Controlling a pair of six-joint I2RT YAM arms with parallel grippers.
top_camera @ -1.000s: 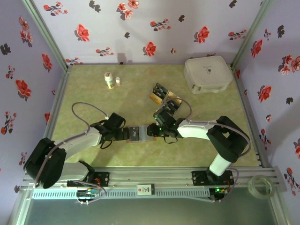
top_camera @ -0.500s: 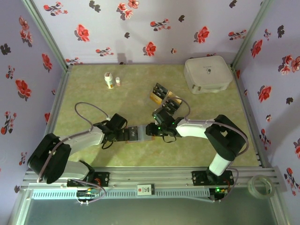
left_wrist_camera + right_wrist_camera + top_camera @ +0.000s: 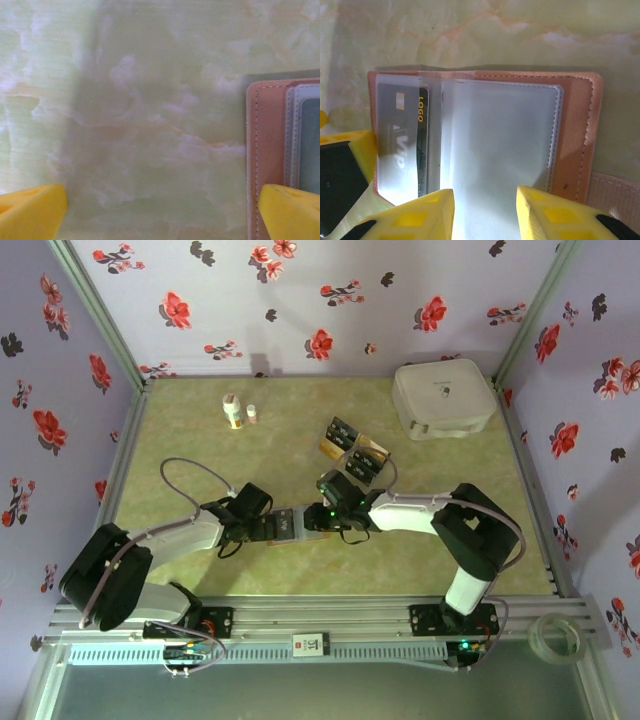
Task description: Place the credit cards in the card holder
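On the green marbled table (image 3: 200, 420), the card holder (image 3: 580, 125) lies open between your arms. Your left gripper (image 3: 160, 215) is spread wide with one finger over its edge. Your right gripper (image 3: 485, 212) hovers half-open and empty above the sleeve. Pin the holder flat, I'd say, before fetching the credit cards (image 3: 352, 448).

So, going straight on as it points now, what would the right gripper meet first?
Probably the open card holder, its clear sleeve lying just ahead of the right gripper; depth is unclear.

Bright, even light; wrist views soft, glary.
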